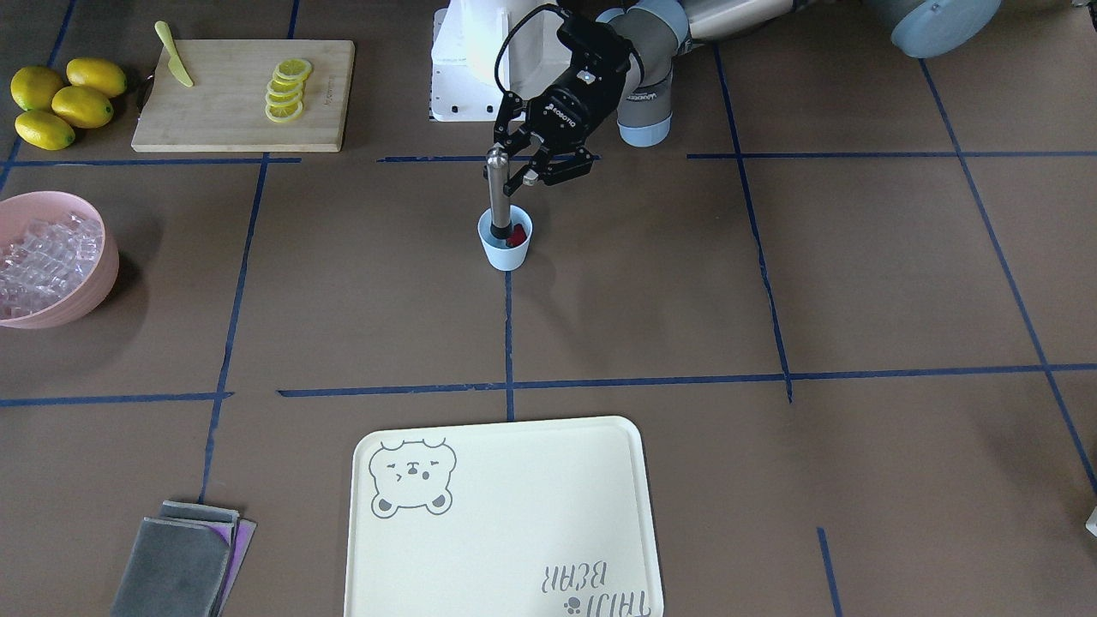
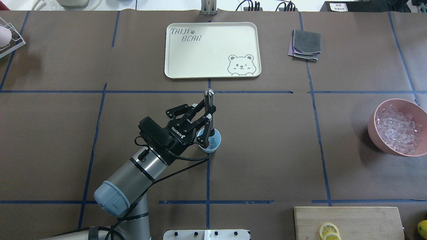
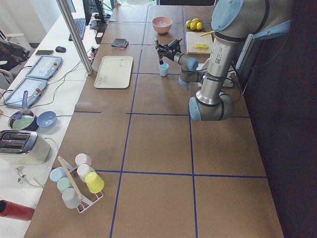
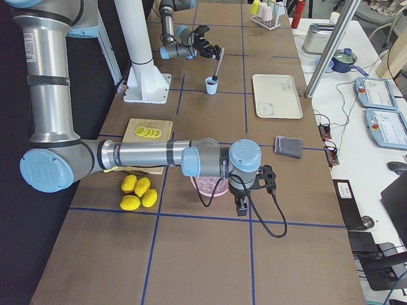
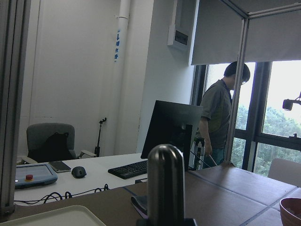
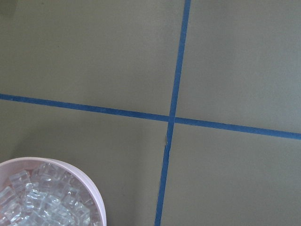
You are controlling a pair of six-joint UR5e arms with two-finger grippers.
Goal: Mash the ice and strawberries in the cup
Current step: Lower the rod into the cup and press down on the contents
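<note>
The pale-blue cup [image 1: 507, 254] stands near the table's middle, also seen from above [image 2: 215, 141]. A dark-red strawberry [image 1: 518, 236] lies inside it. I cannot make out any ice in the cup. A steel muddler [image 1: 497, 193] stands upright in the cup, its rounded top low in the middle of the left wrist view [image 5: 165, 183]. My left gripper [image 1: 512, 163] is shut on the muddler's upper shaft, its fingers on either side [image 2: 207, 114]. The ice [image 1: 38, 257] fills a pink bowl [image 2: 375, 133]. My right gripper [image 4: 245, 204] hangs beside that bowl; it is open.
A cream bear tray [image 1: 506, 514] lies on the operators' side. A cutting board [image 1: 231, 111] carries lemon slices [image 1: 287, 90] and a yellow knife [image 1: 174, 65], with whole lemons [image 1: 64, 101] beside it. Folded grey cloths [image 2: 305, 45] lie near the tray. A cup rack [image 3: 77, 181] stands at the table's left end.
</note>
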